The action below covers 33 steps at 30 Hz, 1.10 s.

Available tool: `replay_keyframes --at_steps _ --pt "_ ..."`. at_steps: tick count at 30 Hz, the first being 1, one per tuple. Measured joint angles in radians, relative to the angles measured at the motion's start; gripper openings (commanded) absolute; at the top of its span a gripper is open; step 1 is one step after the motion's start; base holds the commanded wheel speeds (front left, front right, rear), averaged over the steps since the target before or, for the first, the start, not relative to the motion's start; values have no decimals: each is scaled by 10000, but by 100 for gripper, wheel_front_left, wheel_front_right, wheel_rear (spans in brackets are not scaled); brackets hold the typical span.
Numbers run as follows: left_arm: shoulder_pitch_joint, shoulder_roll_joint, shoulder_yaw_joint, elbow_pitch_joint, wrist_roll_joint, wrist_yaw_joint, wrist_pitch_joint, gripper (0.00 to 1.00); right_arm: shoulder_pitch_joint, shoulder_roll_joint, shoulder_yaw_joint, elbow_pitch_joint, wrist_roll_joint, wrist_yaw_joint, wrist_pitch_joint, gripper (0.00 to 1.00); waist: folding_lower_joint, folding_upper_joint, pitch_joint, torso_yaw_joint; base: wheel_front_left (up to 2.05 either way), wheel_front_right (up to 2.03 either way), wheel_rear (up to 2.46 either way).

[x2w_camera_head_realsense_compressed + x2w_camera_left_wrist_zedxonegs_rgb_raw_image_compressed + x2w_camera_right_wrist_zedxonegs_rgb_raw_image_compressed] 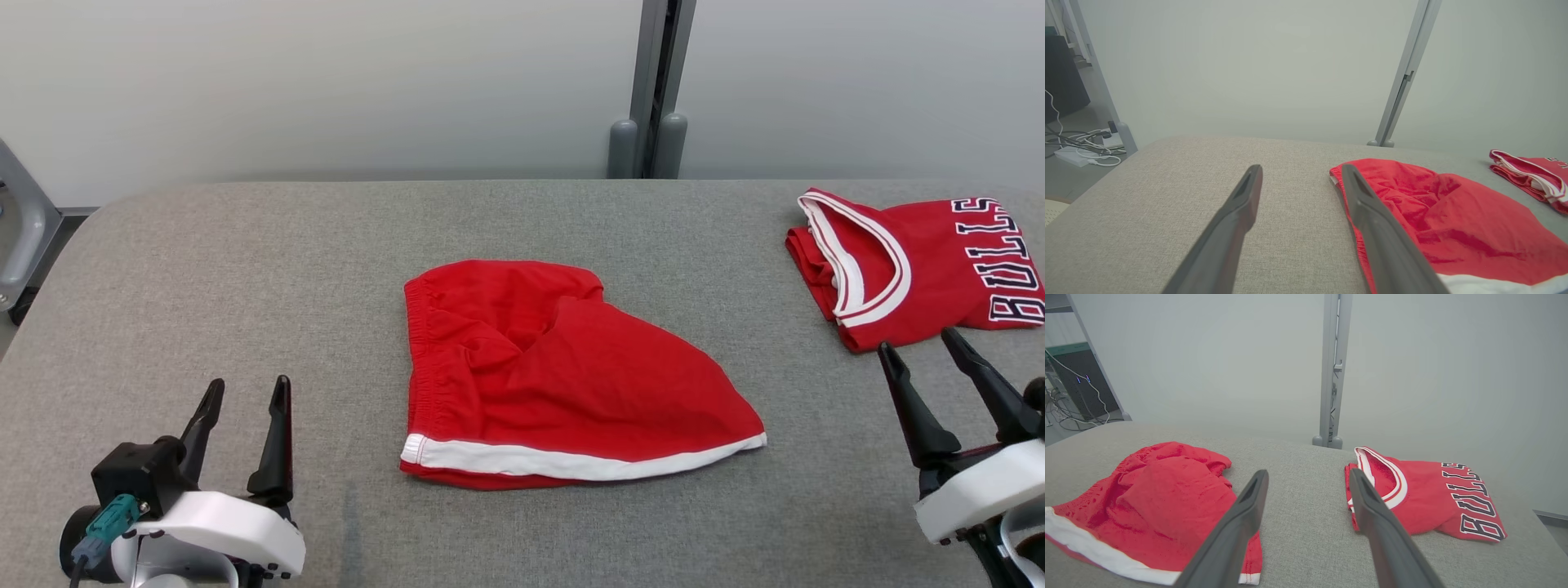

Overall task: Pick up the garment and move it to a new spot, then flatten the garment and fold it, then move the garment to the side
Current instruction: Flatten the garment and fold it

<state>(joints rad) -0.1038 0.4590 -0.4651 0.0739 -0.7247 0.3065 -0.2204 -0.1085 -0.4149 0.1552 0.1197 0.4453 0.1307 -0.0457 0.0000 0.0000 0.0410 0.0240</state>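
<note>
The garment (922,269), a red jersey with white-and-red striped trim and black "BULLS" lettering, lies folded at the table's far right; the right wrist view shows the garment (1425,498) right of the fingers, and the left wrist view catches its edge (1535,175). My right gripper (918,343) stands open just in front of it, empty, its fingertips close to the near edge. At the lower left my left gripper (249,390) is open and empty over bare table. In the wrist views the left gripper (1302,171) and right gripper (1308,475) both show spread fingers.
Red shorts (547,376) with a white hem band lie loosely in the middle of the grey padded table (245,261). A grey post (653,90) rises behind the far edge. Cables and boxes (1081,147) sit on the floor off the table's left.
</note>
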Motion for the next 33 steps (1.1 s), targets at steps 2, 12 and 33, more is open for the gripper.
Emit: replay_keyframes --at_steps 2,12,33 --pt "32 4 12 -38 0 25 -4 100 185 635 -614 -142 -268 0 -293 100 0 0 15 9 0 0 0" --pt "174 -364 318 -173 100 -38 -334 100 666 2654 -1904 -182 -1034 0 -1666 100 0 0 64 84 0 0 0" --pt "544 -1707 1480 675 1983 -1315 -441 100 683 2228 -1022 915 -667 -2 -1490 100 0 0 123 11 0 0 0"
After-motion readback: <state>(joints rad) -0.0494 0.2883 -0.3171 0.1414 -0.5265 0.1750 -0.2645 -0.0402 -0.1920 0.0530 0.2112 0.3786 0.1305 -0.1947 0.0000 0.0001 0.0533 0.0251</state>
